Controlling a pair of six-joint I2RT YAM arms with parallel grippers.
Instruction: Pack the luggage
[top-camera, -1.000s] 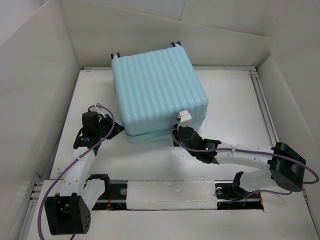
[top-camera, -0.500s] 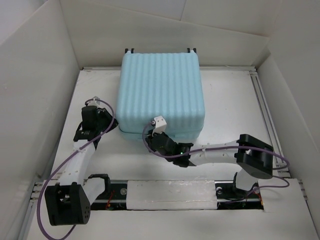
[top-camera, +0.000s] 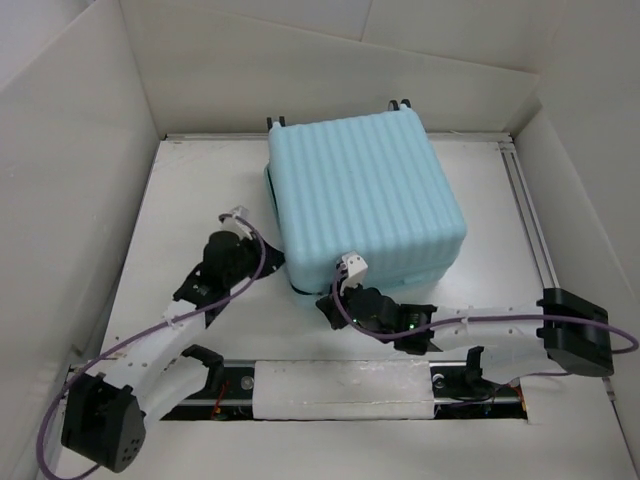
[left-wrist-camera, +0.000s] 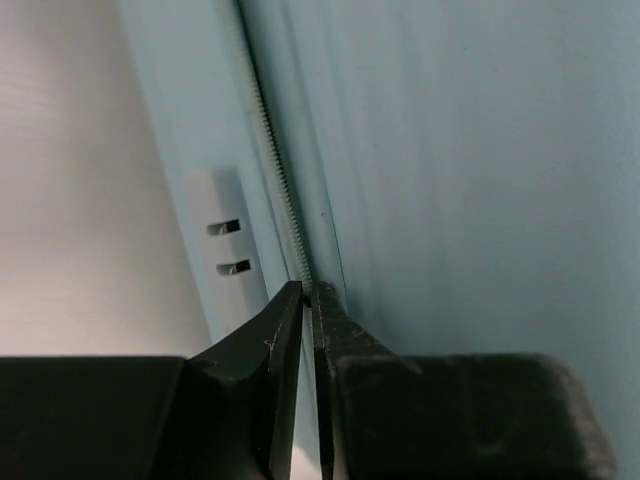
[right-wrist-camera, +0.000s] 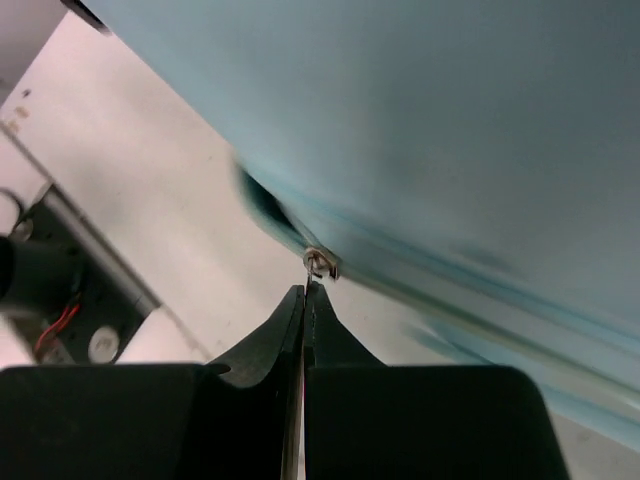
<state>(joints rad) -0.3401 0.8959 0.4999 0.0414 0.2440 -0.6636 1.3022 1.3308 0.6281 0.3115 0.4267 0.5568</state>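
From above, the closed luggage (top-camera: 365, 195), a ribbed aqua hard shell, lay on the white table (top-camera: 200, 190) toward one o'clock. The left gripper (left-wrist-camera: 306, 290) had its fingers pressed together at the zipper teeth (left-wrist-camera: 275, 180). The right gripper (right-wrist-camera: 304, 290) was closed too, with a small metal ring (right-wrist-camera: 320, 265) just at its tips.

Luggage (top-camera: 365, 195) of ribbed matt plastic (fine silvery zip teeth (left-wrist-camera: 272, 180) at its seam), smooth matt table (top-camera: 480, 210).
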